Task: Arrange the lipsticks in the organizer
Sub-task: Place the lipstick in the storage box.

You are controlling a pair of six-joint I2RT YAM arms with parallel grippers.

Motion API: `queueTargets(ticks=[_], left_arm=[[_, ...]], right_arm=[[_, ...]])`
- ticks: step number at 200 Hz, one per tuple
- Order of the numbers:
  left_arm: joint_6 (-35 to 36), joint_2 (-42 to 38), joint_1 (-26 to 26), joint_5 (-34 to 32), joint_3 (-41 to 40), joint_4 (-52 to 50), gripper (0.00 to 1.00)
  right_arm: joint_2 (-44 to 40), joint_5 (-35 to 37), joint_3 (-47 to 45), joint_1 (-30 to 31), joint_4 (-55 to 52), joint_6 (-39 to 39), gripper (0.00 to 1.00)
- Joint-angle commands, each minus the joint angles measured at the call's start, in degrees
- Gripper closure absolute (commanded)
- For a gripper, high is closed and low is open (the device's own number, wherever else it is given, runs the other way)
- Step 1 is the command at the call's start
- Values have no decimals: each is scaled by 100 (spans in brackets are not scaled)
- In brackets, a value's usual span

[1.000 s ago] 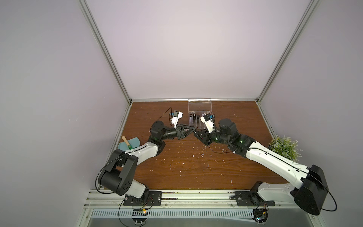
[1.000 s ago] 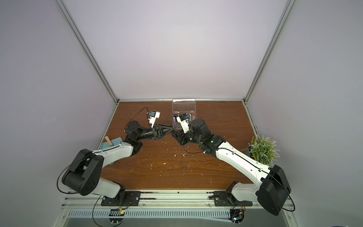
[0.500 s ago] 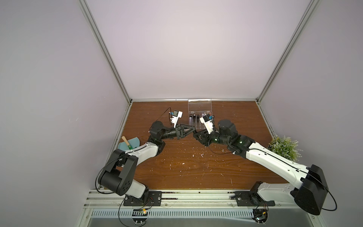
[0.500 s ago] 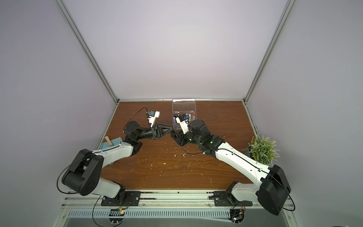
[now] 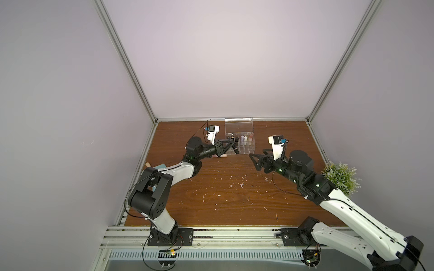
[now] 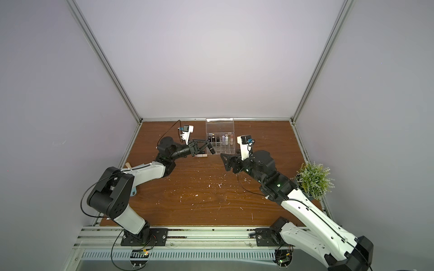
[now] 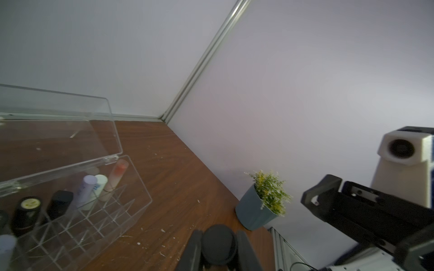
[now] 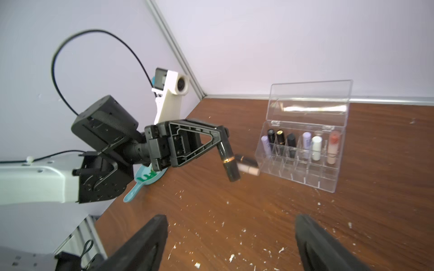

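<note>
lipstick (image 8: 229, 164), black with gold band, sits clenched in left gripper (image 8: 222, 138) near organizer (image 8: 305, 174); right gripper (image 8: 231, 218) stands released, jaws wide apart.

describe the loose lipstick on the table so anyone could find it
Find the clear organizer at the back of the wooden table. Beside it, toward the left arm, is a peach lipstick with a dark cap. It alone lies flat.
</note>
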Motion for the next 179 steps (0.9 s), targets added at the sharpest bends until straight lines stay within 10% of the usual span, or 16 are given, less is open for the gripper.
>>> queueTargets(ticks=[1,80,179], left_arm=[[1112,2,-75,-1116,265,-699,87],[3215,836,-629,-3115,1346,-1484,86],[3764,1746,-778,-4095,1188,2,83]], right_arm=[[-109,255,-88,-119,-48,9,8],[-117,83,-252,-306,7,-80,9],[-50,-89,-322,-486,130,-58,10]])
